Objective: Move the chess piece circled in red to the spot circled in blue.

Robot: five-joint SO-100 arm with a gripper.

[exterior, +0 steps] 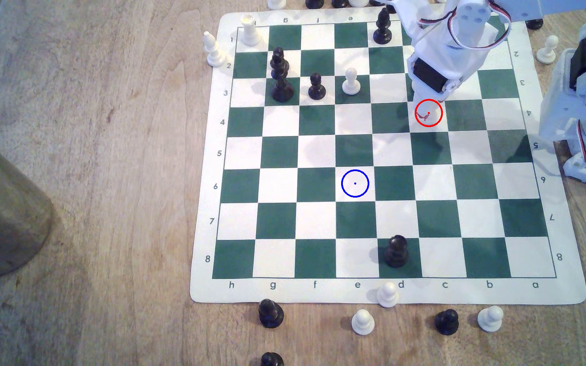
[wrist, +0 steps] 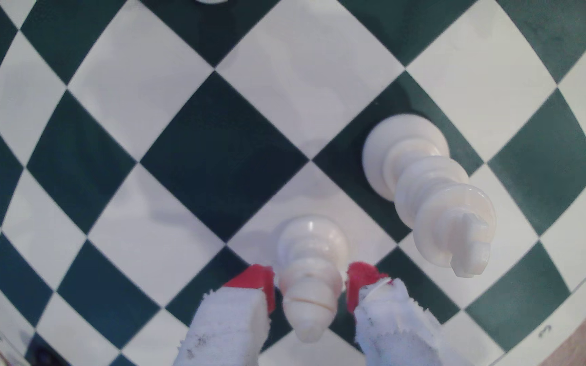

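The chess piece, a white bishop point(wrist: 311, 235), stands upright on a white square. My gripper point(wrist: 310, 283) is open, with its red-tipped fingers point(wrist: 254, 279) on either side of the bishop's head and only thin gaps between pads and piece. In the exterior view the gripper point(exterior: 427, 114) is down inside the red ring on row 4, and the arm covers most of the bishop. The spot point(exterior: 355, 183), a white square with a blue ring and dot, lies bare two rows nearer the front and two columns toward the exterior view's left.
A tall white crowned piece point(wrist: 425, 186) stands on the dark square right beside the bishop. A white pawn point(exterior: 350, 81), black pawns point(exterior: 316, 86) point(exterior: 395, 250) and a tall black piece point(exterior: 279, 75) stand on the board. Loose pieces point(exterior: 362, 321) lie off its front edge.
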